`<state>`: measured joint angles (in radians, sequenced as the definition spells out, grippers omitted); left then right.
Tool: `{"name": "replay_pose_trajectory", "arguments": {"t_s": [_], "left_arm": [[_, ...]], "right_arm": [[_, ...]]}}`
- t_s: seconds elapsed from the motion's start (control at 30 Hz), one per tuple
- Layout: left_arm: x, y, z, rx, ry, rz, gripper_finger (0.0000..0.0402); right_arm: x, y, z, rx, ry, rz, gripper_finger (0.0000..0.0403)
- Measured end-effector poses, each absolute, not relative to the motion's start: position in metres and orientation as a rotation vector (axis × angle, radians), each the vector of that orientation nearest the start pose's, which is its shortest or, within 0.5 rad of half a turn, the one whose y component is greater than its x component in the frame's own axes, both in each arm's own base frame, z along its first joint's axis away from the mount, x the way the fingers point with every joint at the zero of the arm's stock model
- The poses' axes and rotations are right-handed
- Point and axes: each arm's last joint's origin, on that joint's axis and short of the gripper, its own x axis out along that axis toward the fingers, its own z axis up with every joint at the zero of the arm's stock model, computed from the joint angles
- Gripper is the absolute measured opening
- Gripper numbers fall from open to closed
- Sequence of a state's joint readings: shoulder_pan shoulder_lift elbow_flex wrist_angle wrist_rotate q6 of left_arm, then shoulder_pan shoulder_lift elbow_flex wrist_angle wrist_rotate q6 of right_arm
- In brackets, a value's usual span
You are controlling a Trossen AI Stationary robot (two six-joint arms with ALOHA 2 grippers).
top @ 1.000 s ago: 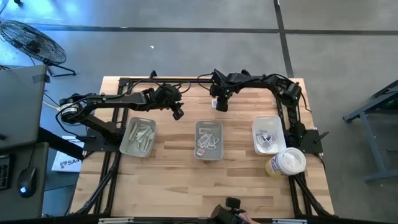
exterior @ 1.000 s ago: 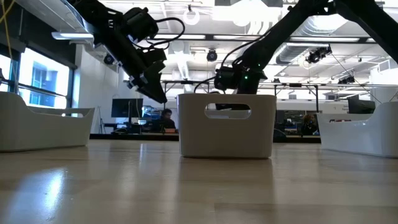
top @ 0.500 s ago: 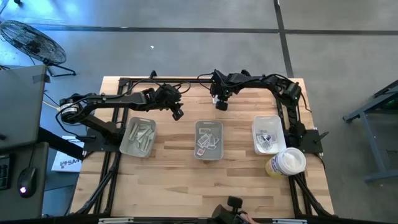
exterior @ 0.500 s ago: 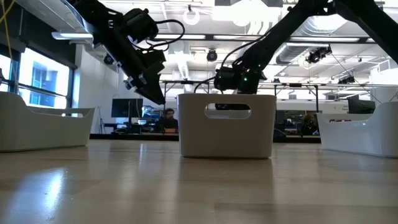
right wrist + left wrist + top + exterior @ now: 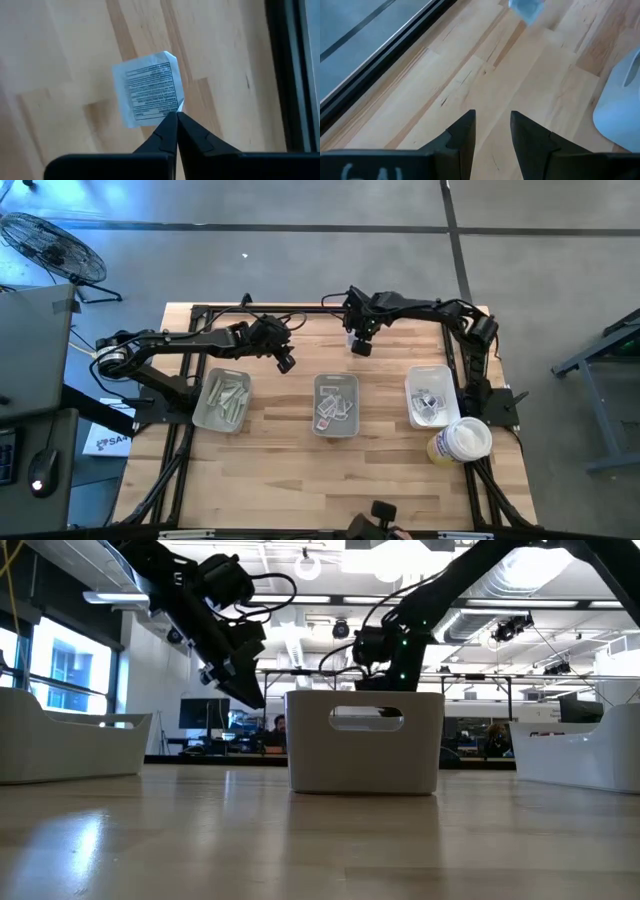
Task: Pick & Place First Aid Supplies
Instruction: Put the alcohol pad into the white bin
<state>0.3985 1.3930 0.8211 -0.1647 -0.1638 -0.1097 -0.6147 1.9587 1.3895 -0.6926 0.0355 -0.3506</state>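
Overhead, the right gripper [image 5: 361, 348] hangs over the table's [image 5: 270, 470] far edge, beyond the middle tray [image 5: 336, 404]; the left gripper [image 5: 286, 363] waits near the left tray [image 5: 222, 401]; in the right wrist view the fingers [image 5: 170, 131] press together, pinching a corner of a square printed sachet [image 5: 148, 88]; in the left wrist view the fingers [image 5: 462, 135] stand apart, holding nothing.

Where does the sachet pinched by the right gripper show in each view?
High: sachet at the right gripper, behind the middle tray.
Low: hidden; gripper above the middle tray.
Left wrist: pale packet, likely it.
Right wrist: sachet, centre, corner pinched.
Shared landmark: middle tray.
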Motion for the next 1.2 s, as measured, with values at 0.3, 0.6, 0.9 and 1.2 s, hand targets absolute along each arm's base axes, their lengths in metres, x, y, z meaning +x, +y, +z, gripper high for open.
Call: {"name": "replay_pose_trajectory", "arguments": {"t_s": [0.3,0.6,0.9,1.2], "left_arm": [[0.257,0.113,0.214,-0.215,0.734,0.586,0.0120],[0.261,0.106,0.215,-0.201,0.726,0.564,0.0120],[0.266,0.094,0.215,-0.184,0.730,0.525,0.0120],[0.267,0.088,0.215,-0.205,0.733,0.509,0.0120]], "right_arm": [[0.307,-0.206,0.184,0.126,1.407,-0.288,0.0001],[0.300,-0.171,0.215,0.090,1.487,-0.311,0.0000],[0.288,-0.118,0.246,0.141,1.576,-0.300,0.0000],[0.284,-0.070,0.275,0.106,1.489,-0.285,0.0000]]}}
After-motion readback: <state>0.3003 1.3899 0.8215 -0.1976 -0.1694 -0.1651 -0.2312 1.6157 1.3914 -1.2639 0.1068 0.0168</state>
